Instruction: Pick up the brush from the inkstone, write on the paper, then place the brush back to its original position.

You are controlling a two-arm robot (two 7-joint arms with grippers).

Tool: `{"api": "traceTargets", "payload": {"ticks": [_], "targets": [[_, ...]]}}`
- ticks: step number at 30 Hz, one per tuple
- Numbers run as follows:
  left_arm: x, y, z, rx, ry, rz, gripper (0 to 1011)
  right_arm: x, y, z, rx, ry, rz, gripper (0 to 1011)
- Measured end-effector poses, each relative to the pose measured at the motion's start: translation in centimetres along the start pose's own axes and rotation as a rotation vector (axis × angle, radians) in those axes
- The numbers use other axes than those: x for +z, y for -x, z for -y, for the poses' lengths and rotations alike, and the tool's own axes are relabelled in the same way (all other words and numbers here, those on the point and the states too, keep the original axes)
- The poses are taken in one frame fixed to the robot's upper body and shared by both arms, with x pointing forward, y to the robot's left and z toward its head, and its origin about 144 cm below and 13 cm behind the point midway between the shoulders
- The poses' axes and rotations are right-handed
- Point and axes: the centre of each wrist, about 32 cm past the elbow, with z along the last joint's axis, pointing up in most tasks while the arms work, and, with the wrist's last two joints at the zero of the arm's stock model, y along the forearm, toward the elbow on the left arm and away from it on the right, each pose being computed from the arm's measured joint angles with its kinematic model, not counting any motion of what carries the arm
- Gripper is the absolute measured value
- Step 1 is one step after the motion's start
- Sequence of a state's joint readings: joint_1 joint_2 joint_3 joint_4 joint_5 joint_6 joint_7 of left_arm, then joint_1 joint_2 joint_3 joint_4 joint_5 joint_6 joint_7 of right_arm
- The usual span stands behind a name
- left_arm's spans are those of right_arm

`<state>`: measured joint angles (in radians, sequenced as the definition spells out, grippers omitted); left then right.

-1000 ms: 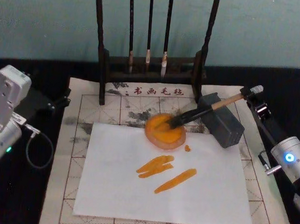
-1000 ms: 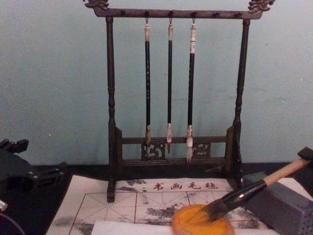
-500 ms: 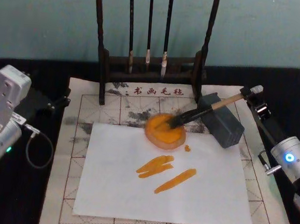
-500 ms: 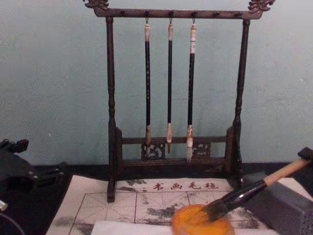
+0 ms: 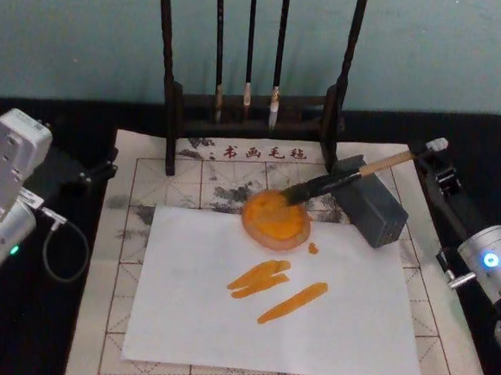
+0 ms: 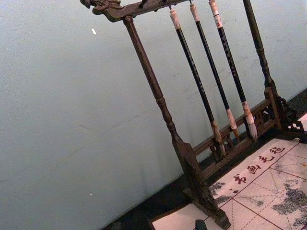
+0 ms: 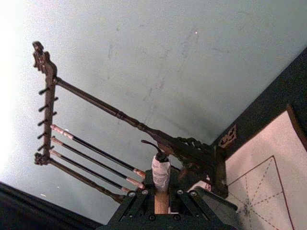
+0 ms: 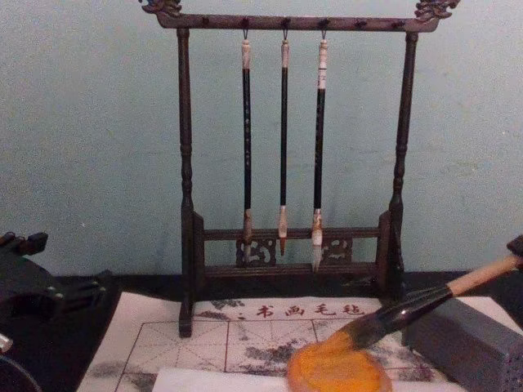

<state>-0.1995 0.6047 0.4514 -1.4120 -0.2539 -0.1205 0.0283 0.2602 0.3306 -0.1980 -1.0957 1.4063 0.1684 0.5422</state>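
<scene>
The brush point(image 5: 347, 178) slants from the orange ink dish point(image 5: 274, 220) up over the grey rectangular inkstone point(image 5: 374, 210). Its dark bristles are at the dish's far right rim. My right gripper point(image 5: 422, 153) is shut on the tan handle's upper end. In the right wrist view the handle top point(image 7: 161, 172) sticks up between the closed fingers. From the chest the brush point(image 8: 409, 314) hangs just above the inkstone point(image 8: 466, 343). The white paper point(image 5: 274, 328) lies in front of the dish and carries three orange strokes. My left arm point(image 5: 8, 186) is parked at the far left.
A dark wooden brush rack point(image 5: 248, 109) with three thin hanging brushes stands behind the dish. A beige stained mat point(image 5: 138, 187) with red grid lines lies under the paper. Black table surface point(image 5: 497, 146) lies on both sides of the mat.
My right gripper has shifted right and slightly up with the brush. The bristles slid from the dish's middle to its far right rim, and the handle rose off the inkstone.
</scene>
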Motion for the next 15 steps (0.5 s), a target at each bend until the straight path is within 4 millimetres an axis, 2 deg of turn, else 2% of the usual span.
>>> {"api": "traceTargets", "payload": {"ticks": [15], "targets": [[0.0,0.0,0.0,0.000,0.000,0.000,1001,1.2,1.6,0.6,0.070,-0.008,0.000,183]]}}
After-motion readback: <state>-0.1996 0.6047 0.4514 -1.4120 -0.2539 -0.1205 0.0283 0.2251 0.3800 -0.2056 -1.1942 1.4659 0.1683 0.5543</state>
